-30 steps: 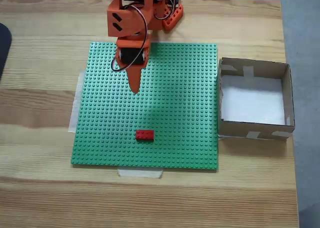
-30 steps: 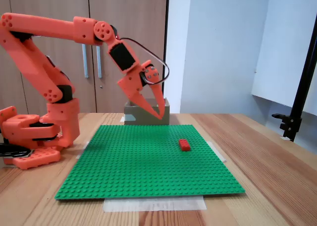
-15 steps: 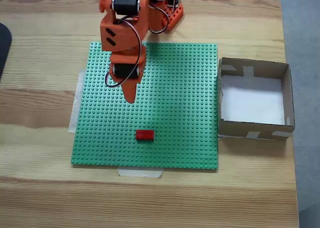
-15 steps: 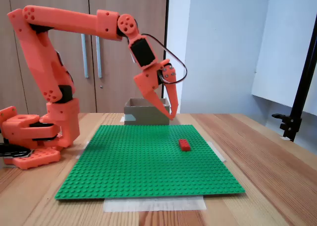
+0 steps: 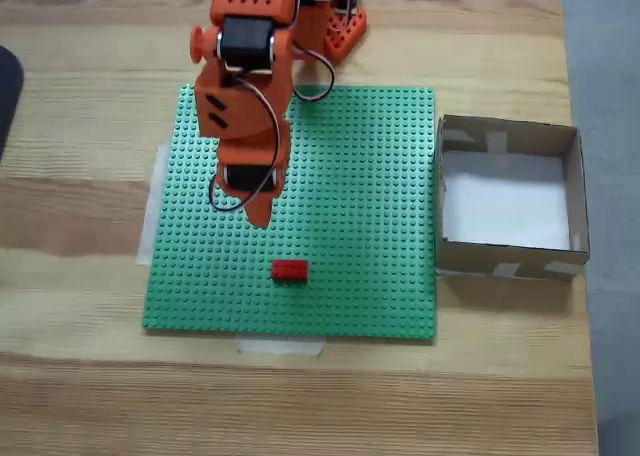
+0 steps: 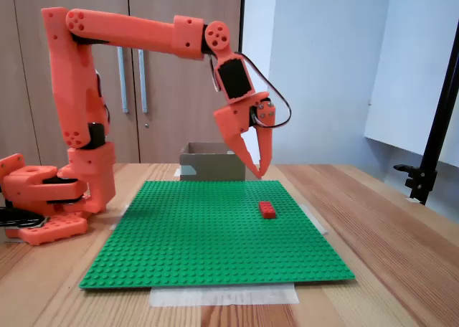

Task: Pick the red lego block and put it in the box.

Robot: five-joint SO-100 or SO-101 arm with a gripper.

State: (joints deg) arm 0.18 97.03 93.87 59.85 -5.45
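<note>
From my remote seat I saw that the orange arm had reached further out over the green baseplate than it had half a second before, and further again than a second before. In a fixed view from above, the gripper had travelled down the picture, from near the plate's upper part toward its middle, and its pointed tip now lay just above and a little left of the red lego block, apart from it. In a fixed view from the side, the gripper had swung right, away from the arm's base, and hung in the air above the plate, pointing down, with the red lego block below it and slightly to the right. Its two fingers had a small gap at the root and came close together at the tips; I could not tell whether they were fully closed, but nothing was between them. The brick itself had not moved: it sat flat on the plate, in the lower middle part seen from above. The box also stayed where it was, touching the plate's right edge in the view from above, its white bottom bare, and behind the plate in the side view. The wooden table lay under it all.
</note>
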